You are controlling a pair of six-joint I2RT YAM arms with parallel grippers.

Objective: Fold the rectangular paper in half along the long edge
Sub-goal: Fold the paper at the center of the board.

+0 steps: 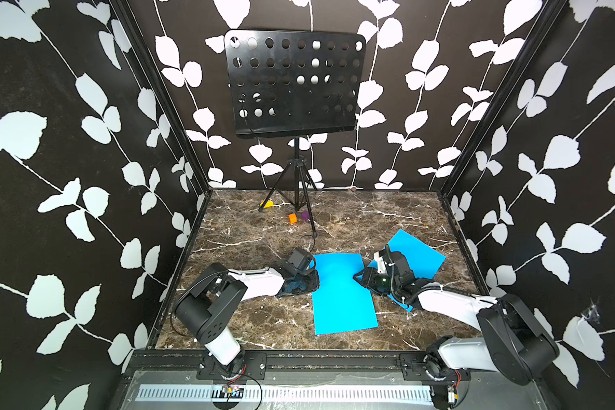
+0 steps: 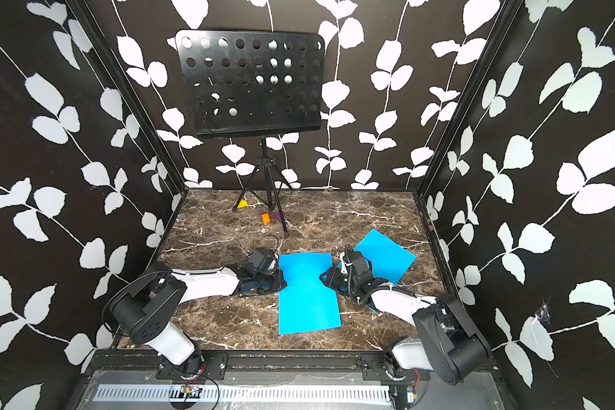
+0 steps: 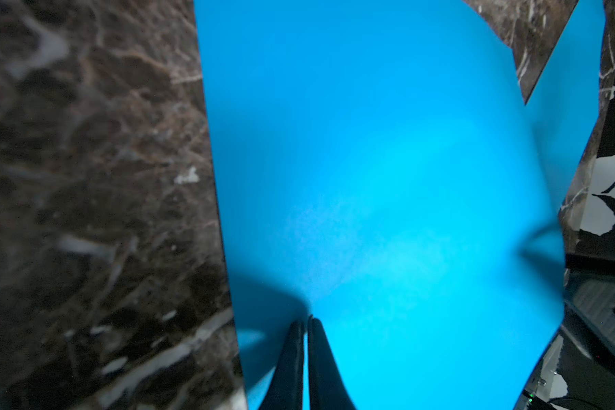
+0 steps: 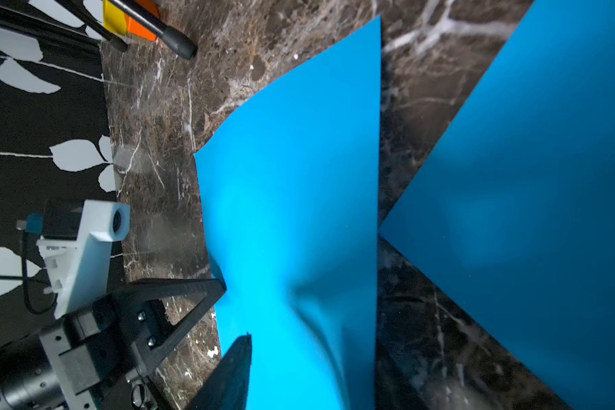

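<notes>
Logged blue paper (image 1: 341, 298) flat on the marble tabletop (image 1: 256, 319), stretched between the two sets of jaws, one long edge toward each. Same layout for the blue paper (image 2: 306, 298) in both top views.

Found left gripper (image 1: 313, 281) at the long edge on its own side. From the left wrist view: left gripper (image 3: 306, 321) pressing on the sheet just inside that edge, fingers (image 3: 288, 365) pressed together with only a sliver of blue between. Noted the blue paper (image 3: 387, 177) bulging upward just ahead of those jaws.

Found right gripper (image 1: 360, 277) at the opposite long edge, facing the left jaws across the sheet. From the right wrist view: only one dark finger (image 4: 235, 369) in clear sight, in front of the blue paper (image 4: 292, 198); mate mostly hidden. Right jaws apart, not clamped. Noted a soft buckle in the sheet close beside that finger.

Spotted second blue sheet (image 1: 419, 255) behind the right jaws, lying askew, partly under that arm, one corner up near the paper's edge. Touching or not, cannot tell.

Spotted music stand (image 1: 292, 81) well beyond both jaws, with orange block (image 1: 292, 218), purple block (image 1: 305, 214) and yellow block (image 1: 267, 204) by its feet.
</notes>
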